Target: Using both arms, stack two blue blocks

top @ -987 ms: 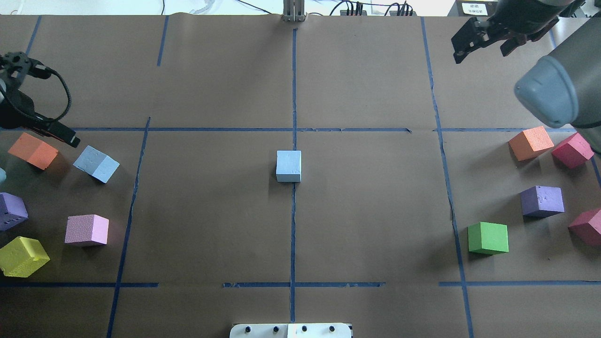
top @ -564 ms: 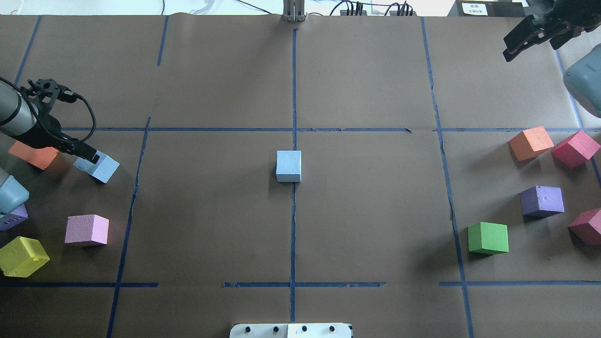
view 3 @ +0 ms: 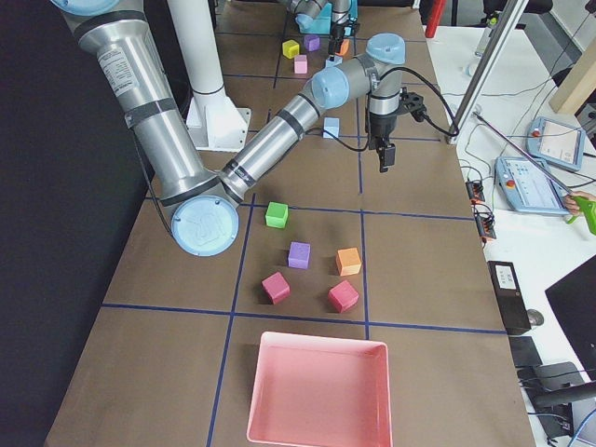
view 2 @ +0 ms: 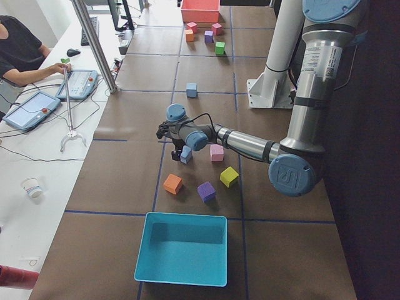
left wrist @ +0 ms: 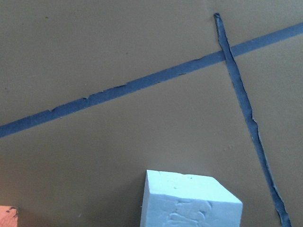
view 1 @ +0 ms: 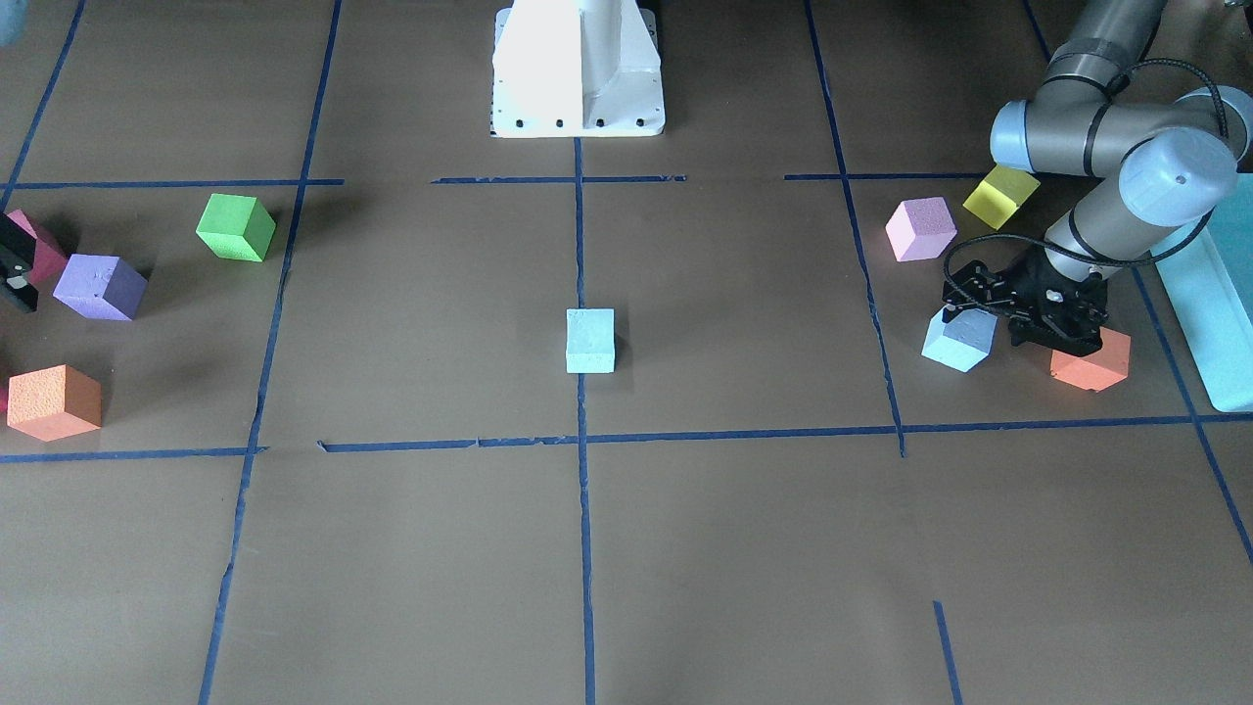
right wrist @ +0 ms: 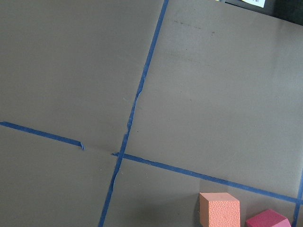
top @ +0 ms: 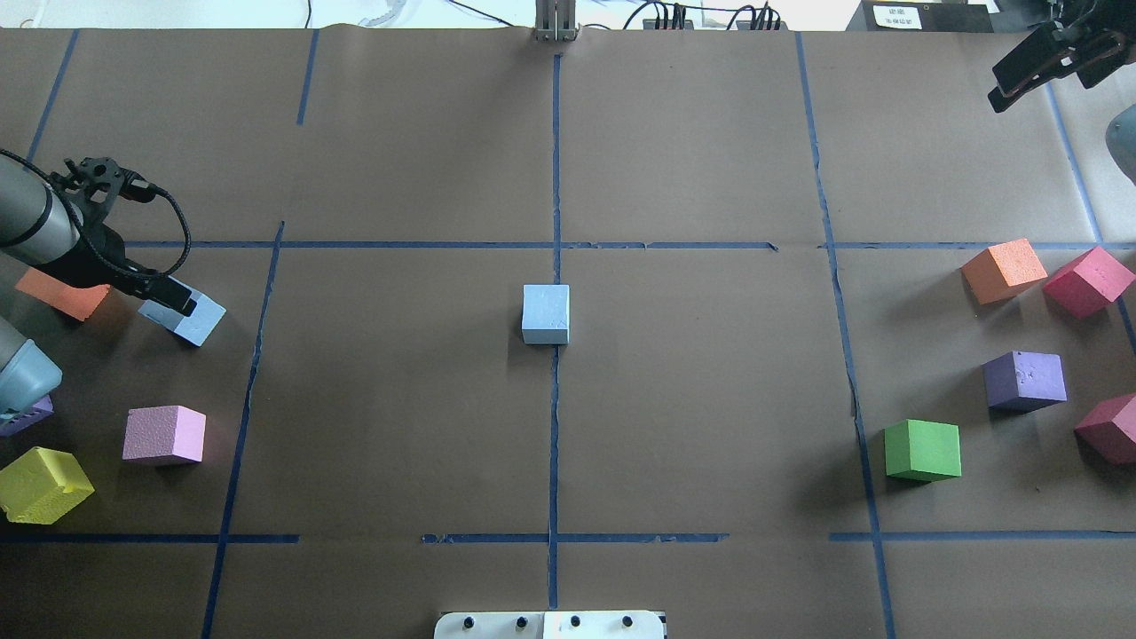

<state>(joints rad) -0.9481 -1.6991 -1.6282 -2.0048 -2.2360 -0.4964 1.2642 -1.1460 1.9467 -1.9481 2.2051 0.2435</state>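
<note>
The left gripper (top: 176, 302) has slowly lowered toward the left blue block (top: 202, 318). The right gripper (top: 1040, 87) has drawn back toward the far right corner.

The left blue block is a pale foam cube turned cornerwise to the tape grid. It sits on the brown paper (top: 710, 160) near an orange cube (top: 55, 293), and one black finger hangs over its upper edge. Whether the jaws have closed on it cannot be told. The second finger is hidden, and the left wrist view shows only the cube's dented, creased top face with no finger in frame.

The right gripper hangs above the paper with its two black fingers spread apart and nothing between them.

The centre blue block (top: 545, 312) stands square on the middle tape line (top: 556, 160), well apart from both grippers, its top lightly pitted. Both blue cubes rest on the table, unstacked.

Around the left arm lie a grainy pink cube (top: 164, 435), a yellow cube (top: 43, 484) and a purple cube (top: 27, 414) half hidden by the arm's blue joint cap. On the right side sit a second orange cube (top: 1003, 269), a magenta cube (top: 1087, 281), a second purple cube (top: 1025, 380), a green cube (top: 923, 450) and a dark red cube (top: 1109, 429), all matte foam with crisp edges.
</note>
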